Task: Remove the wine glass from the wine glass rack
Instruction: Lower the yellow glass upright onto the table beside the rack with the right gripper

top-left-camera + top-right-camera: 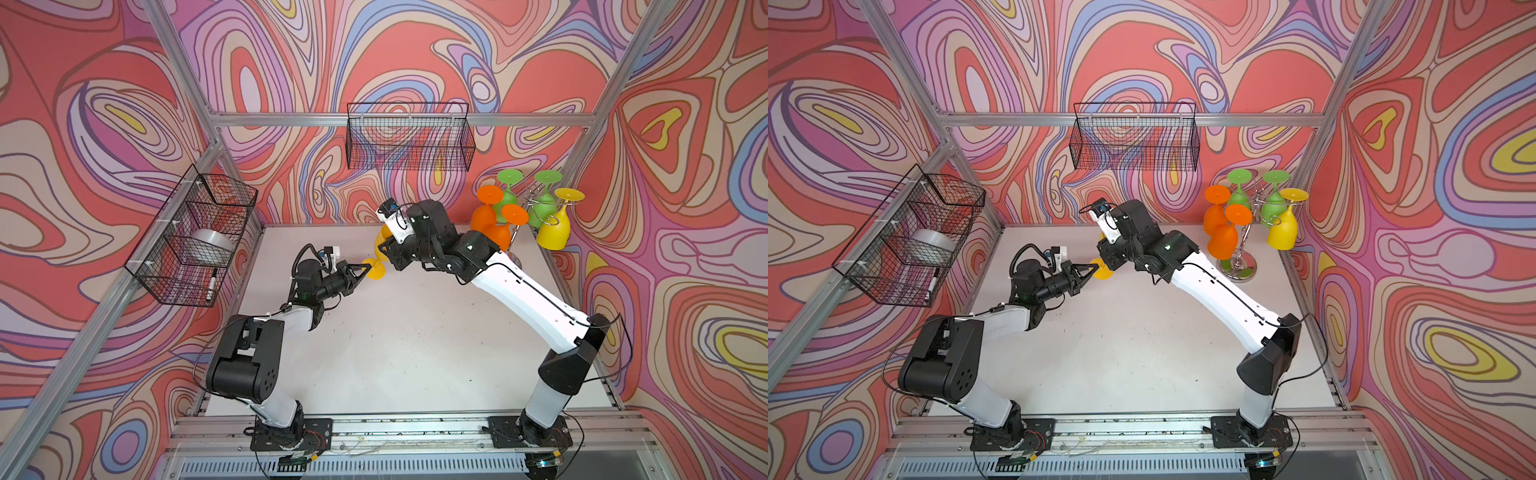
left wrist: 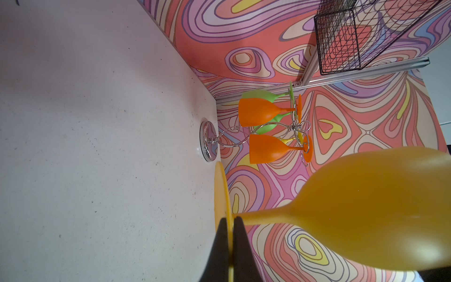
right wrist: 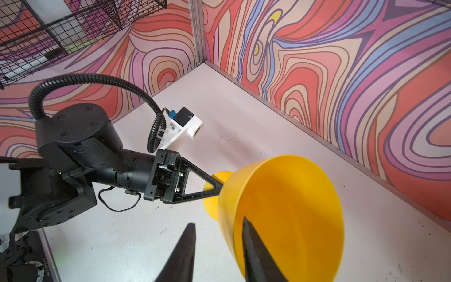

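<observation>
Your left gripper (image 3: pixel 220 188) is clamped on the foot disc of the amber-yellow plastic wine glass (image 3: pixel 280 195), held above the white table (image 1: pixel 415 332), well apart from the shiny chrome wire rack (image 1: pixel 1241 266). Your right gripper (image 3: pixel 219 220) has its jaws apart, straddling the bowl rim. Removal looks done, set-down left

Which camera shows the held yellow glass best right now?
Right wrist view: the yellow glass sits close, open bowl facing the camera, left gripper shut on its foot. Left wrist view shows stem and bowl side-on, cropped. In both top views the right arm hides most of it.
</observation>
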Motion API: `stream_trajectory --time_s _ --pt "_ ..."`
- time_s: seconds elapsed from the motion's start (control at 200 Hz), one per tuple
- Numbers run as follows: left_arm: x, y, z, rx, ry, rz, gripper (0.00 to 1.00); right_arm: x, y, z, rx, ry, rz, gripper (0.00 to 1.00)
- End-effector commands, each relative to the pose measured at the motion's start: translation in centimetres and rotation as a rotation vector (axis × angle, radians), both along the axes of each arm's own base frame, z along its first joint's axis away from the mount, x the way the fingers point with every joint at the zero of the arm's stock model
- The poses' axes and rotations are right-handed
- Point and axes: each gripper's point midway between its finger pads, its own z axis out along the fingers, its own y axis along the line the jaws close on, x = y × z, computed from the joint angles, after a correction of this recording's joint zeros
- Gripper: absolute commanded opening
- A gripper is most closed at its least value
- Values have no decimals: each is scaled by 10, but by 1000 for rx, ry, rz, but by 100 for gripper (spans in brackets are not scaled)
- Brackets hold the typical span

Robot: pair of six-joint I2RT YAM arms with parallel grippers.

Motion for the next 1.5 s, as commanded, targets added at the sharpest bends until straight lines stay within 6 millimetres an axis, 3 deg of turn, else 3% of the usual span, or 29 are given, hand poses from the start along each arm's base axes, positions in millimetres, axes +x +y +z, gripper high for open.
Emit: stream_trajectory --time_s 0.0,0.651,0.676,0.751,0.967,1.132,1.277,1.497 --pt "0 -3 21 -4 -72 -12 0 -3 -7 11 29 -14 -14 32" --pt "0 -3 22 -10 -75 -10 0 -4 3 -4 25 37 21 17" --pt "0 -3 22 -12 -74 -11 0 1 8 -18 3 56 20 18" --pt "0 -3 22 -13 -74 -11 0 2 8 -22 -8 62 19 17" --pt "0 -3 23 -15 -77 -11 0 4 11 -27 -17 68 26 0" --pt "0 -2 22 -8 -71 -8 0 3 9 -24 -13 63 28 0" --pt "-1 -2 24 -5 -78 -1 29 6 0 -22 -18 67 11 0" --pt "-3 -2 35 -22 -93 -11 52 32 -31 -20 -28 52 -77 0"
